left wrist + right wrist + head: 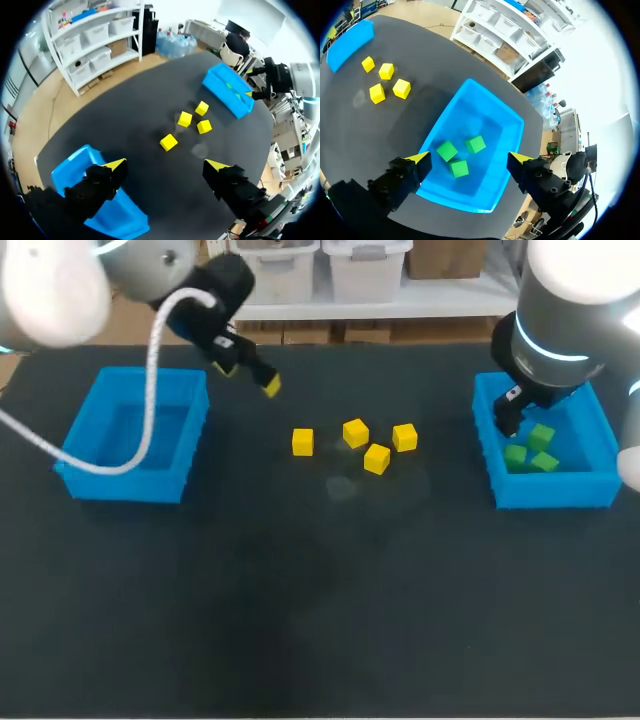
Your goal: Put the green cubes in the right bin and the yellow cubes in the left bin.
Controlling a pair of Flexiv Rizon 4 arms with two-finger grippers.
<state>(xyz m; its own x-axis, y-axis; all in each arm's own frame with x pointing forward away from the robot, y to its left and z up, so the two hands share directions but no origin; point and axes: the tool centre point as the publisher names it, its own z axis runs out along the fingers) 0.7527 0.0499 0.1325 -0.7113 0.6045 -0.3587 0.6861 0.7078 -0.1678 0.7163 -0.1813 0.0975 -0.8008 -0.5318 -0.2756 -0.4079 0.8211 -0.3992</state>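
Near the middle of the desk [300,620], toward its far edge, four yellow cubes [377,458] lie close together, none yet in the left bin [130,485] by the left edge. Three green cubes [541,437] sit in the right bin [550,495] by the right edge. The left jaws hang spread and empty between the left bin and the yellow cubes; the right jaws hang spread and empty over the right bin. Since the yellow cubes crowd each other, jaws coming down on one could knock a neighbour away. The white cable [151,390] draped over the left bin might also snag its wall.
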